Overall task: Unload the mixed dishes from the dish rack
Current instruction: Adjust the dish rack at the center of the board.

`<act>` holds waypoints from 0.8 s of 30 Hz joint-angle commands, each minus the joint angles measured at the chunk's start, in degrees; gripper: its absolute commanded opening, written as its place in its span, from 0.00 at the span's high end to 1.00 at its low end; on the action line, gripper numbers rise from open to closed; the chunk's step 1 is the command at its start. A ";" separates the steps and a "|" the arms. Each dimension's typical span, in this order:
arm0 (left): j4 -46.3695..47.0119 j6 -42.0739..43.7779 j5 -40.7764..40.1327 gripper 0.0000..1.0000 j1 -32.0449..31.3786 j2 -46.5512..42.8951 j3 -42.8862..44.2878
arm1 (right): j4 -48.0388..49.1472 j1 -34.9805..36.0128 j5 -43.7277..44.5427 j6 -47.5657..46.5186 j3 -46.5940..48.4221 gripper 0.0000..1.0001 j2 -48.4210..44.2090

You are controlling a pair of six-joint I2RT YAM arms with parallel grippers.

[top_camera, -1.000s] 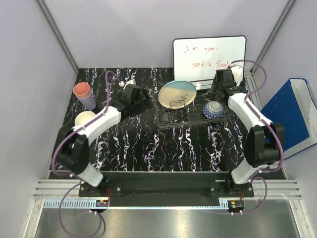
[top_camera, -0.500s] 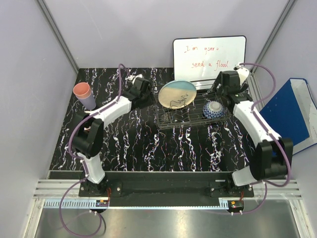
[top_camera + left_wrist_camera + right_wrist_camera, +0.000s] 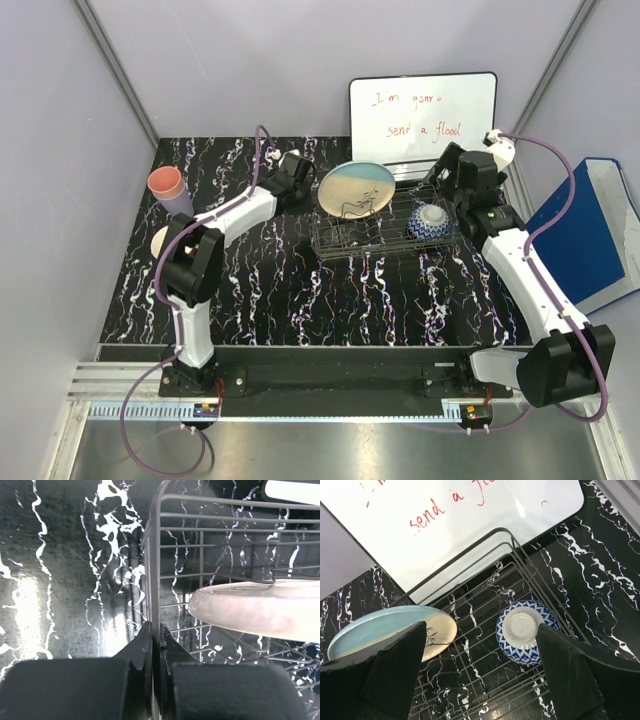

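- Nearest me, at the bottom of the overhead frame, both arms reach away from their bases across the black marbled bench (image 3: 260, 290).
- At the left of that frame, a bowl with a cream inside (image 3: 160, 238) peeps out from behind the left arm. Just beyond it the salmon-pink cup (image 3: 166, 183) sits nested in the lavender cup (image 3: 181, 207). I judge these three to be unloaded, parked well apart from the rack so they stay out of both arms' reach paths.
- In the centre, the dish rack (image 3: 385, 242) holds two pieces. The large plate (image 3: 358, 188) stands on edge at its left end, propped by the dividers. The small blue-and-white bowl (image 3: 433, 220) lies upside down at its right end, foot ring up.
- My left pincer (image 3: 152, 632) has its fingers pressed together on the rack's left corner wire, with the plate's rim just to the right in its wrist view. I suspect it is there to hold or pull the rack.
- My right pincer (image 3: 481, 627) hangs over the rack's right end with its fingers spread wide and the bowl framed between them, set, I'd say, to drop onto it.
- Farthest off, the whiteboard (image 3: 422, 105) stands just behind the rack.
- I can't find the small red dish in any view.
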 commanded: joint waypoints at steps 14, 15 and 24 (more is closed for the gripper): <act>-5.70 3.56 6.81 0.86 6.78 8.68 16.98 | 2.52 0.80 -0.67 -0.25 -3.45 0.02 -2.25; -5.97 3.47 7.69 0.77 7.39 9.47 18.03 | 2.52 0.89 -0.58 -0.69 -3.62 0.02 -2.51; -6.15 4.09 7.96 0.29 8.10 4.57 16.46 | 3.40 1.42 0.30 -1.57 -4.77 0.01 -3.39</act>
